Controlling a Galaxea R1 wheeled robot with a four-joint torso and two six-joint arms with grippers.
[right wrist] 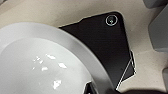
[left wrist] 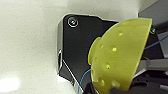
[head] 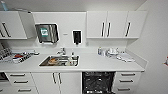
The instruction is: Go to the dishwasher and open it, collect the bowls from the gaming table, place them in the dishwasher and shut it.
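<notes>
A pale yellow-green plastic bowl [left wrist: 120, 56] rides at the left wrist, a glossy white bowl [right wrist: 42, 62] at the right; neither grip can be made out. Both look light, rigid, slippery, best pinched at the rim. The open dark-racked dishwasher [head: 98, 82] sits under the counter's front edge.

The table [head: 105, 63] is white, as are the cabinet doors [head: 116, 24] with their dark bar handles. The dishwasher [head: 98, 82] shows a black interior with faint grey lines of rack. The sink [head: 59, 61] is steel grey, with something orange-brown inside (perhaps dishes; too blurred to tell). In the left wrist view a bowl [left wrist: 120, 55] is pale yellow-green, dotted with lighter yellow spots. In the right wrist view another bowl [right wrist: 42, 62] is glossy white with bright glints.
</notes>
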